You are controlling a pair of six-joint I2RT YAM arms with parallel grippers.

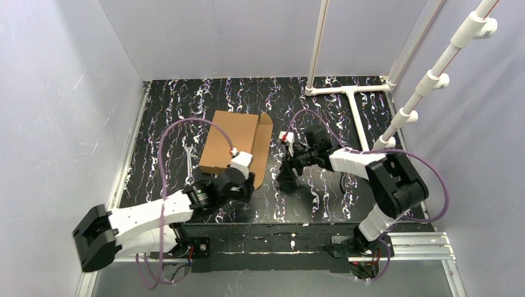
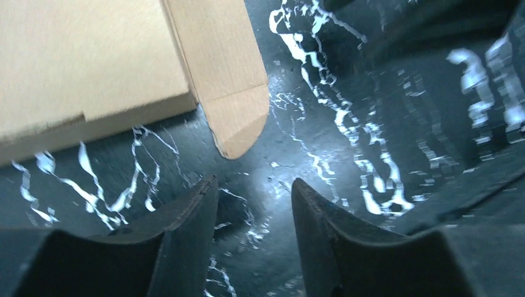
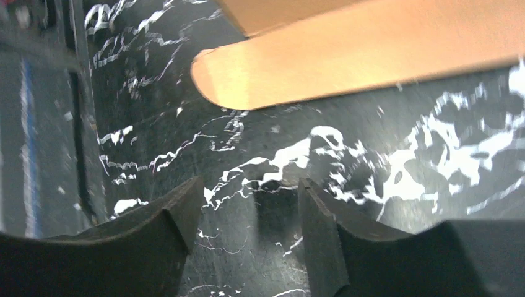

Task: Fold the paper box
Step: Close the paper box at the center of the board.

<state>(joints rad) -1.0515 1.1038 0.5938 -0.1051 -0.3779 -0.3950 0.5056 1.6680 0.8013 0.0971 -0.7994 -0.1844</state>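
The paper box (image 1: 230, 141) is lying upper middle on the bench (image 1: 173, 99), seemingly mostly folded with its side flap (image 1: 265, 143) not yet tucked, while the left fingers (image 2: 182, 216) and right fingers (image 3: 176, 216) are hovering released beside it, grasping nothing

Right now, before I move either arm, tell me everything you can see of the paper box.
The paper box is plain brown corrugated cardboard, folded into a shallow rectangle with its top closed. It lies flat on the black marbled table. A long flap with a rounded end stands out along its right side, untucked. Nothing holds it: the left gripper and right gripper are open, with their fingers clear of it.
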